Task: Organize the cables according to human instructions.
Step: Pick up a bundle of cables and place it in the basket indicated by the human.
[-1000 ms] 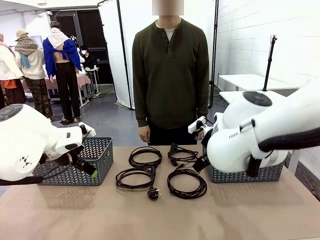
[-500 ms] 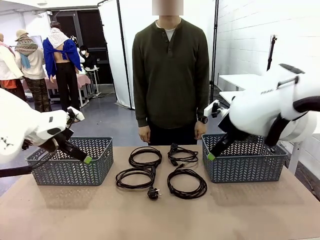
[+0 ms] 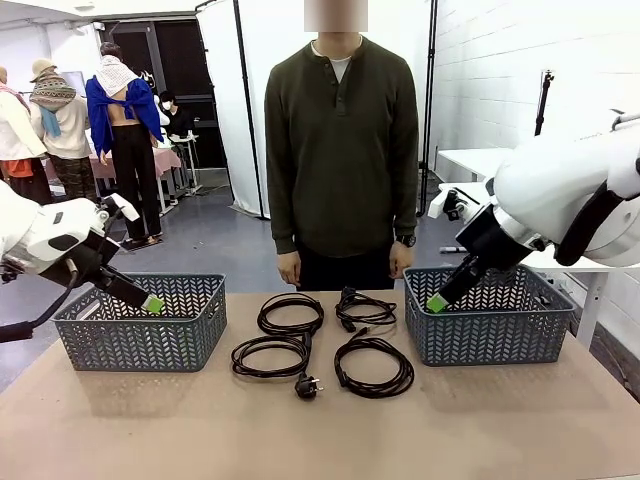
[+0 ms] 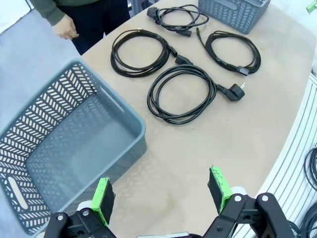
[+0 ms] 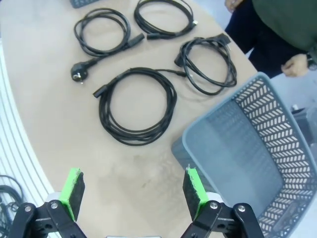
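Four coiled cables [image 3: 305, 340] lie two-by-two at the middle of the table [image 3: 320, 430], between the left basket [image 3: 140, 335] and the right basket [image 3: 490, 335]; the person [image 3: 340, 150] stands behind.

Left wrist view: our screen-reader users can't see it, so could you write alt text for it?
The left gripper, open, hangs over a tan table by an empty grey basket. Beyond lie four coiled black cables, untouched, with a second basket and a person's hand at the far side.
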{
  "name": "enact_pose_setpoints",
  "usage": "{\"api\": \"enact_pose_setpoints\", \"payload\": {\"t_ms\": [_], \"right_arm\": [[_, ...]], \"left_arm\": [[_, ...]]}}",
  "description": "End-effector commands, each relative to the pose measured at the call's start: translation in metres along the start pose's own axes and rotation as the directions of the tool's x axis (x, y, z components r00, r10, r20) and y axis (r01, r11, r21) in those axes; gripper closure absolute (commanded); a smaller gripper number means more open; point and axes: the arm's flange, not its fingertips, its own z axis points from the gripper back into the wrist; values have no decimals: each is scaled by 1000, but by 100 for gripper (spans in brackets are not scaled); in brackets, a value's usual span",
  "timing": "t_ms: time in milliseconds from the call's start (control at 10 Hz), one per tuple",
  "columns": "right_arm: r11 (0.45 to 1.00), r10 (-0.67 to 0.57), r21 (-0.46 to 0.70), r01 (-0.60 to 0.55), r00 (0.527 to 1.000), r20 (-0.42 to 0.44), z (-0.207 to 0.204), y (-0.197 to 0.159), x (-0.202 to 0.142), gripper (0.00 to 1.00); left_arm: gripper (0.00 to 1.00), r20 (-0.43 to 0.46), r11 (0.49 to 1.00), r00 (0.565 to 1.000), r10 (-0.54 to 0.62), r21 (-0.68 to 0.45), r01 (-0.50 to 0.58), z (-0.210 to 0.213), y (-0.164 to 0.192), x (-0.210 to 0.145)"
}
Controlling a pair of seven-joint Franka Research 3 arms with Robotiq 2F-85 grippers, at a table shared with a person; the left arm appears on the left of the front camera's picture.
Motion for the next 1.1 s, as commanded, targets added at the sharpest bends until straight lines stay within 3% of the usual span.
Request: {"api": "enact_pose_setpoints", "payload": {"t_ms": [0, 1000], "right_arm": [[998, 48, 47, -51, 998, 51, 1, -4, -6, 0], [999, 13, 30, -13, 1000, 20, 4, 2, -1, 0]], "left_arm": [[0, 22, 999, 1000, -19, -43, 20, -4, 9, -4], [0, 2, 1000, 1000, -2, -1, 2, 1, 3, -2]]}}
